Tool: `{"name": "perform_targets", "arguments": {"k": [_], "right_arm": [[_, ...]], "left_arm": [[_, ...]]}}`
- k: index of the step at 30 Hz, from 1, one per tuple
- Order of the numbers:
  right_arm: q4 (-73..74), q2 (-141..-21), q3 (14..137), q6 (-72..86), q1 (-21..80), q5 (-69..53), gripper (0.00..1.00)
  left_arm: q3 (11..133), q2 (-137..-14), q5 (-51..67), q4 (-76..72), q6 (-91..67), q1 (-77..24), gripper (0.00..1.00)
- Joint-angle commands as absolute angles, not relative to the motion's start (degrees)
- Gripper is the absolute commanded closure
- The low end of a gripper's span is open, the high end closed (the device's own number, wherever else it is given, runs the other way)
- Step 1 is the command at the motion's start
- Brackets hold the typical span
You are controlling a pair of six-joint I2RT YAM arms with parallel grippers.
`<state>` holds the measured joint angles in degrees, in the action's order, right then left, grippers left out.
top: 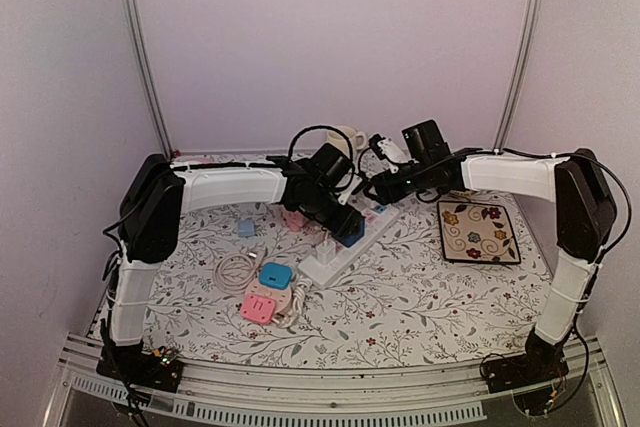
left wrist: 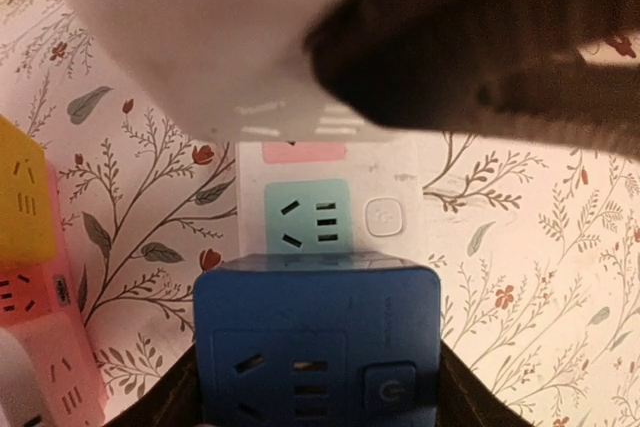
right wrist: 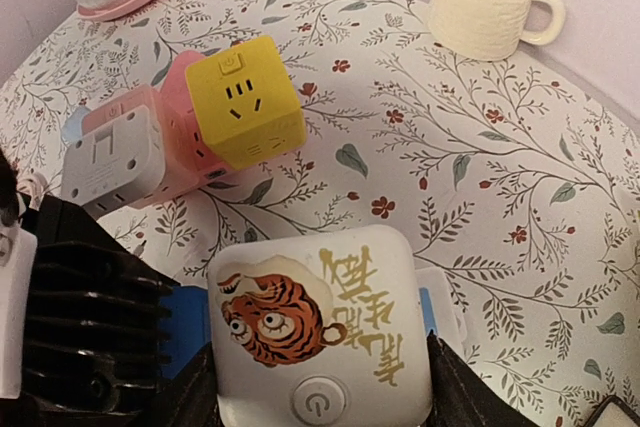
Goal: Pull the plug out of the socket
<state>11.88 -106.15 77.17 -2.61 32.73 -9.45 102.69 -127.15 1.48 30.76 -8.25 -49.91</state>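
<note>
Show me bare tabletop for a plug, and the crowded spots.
Free: the floral cloth between the long white power strip and the square patterned mat. Crowded: the strip's far end, and around the pink square socket and coiled white cable.

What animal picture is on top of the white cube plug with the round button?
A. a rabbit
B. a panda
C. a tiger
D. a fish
C. In the right wrist view, the white cube plug has an orange, striped tiger face with big round eyes printed on its top, just above the round button.
</note>
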Motion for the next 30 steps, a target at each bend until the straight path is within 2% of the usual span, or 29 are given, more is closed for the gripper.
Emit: {"name": "perform_targets", "arguments": {"k": [1, 6, 21, 28, 30], "right_arm": [[5.49, -104.27, 78.9, -1.21, 33.1, -6.95, 0.78], [7.96, -106.03, 80.6, 2.86, 30.34, -6.0, 0.78], [18.74, -115.61, 87.02, 17.45, 19.34, -13.73, 0.75], [20.69, -118.37, 88.0, 19.49, 17.59, -16.07, 0.67], [20.88, -118.62, 88.06, 19.51, 17.44, -16.23, 0.59]], "left_arm": [[100.56, -130.56, 2.5, 35.86, -7.11, -50.49, 0.55], [100.66, -130.19, 2.83, 35.86, -7.2, -50.45, 0.55], [101.49, -129.28, 3.31, 35.86, -6.91, -51.07, 0.55], [101.92, -129.45, 3.1, 35.86, -6.94, -51.53, 0.55], [102.18, -129.53, 3.18, 35.88, -6.99, -51.56, 0.55]]}}
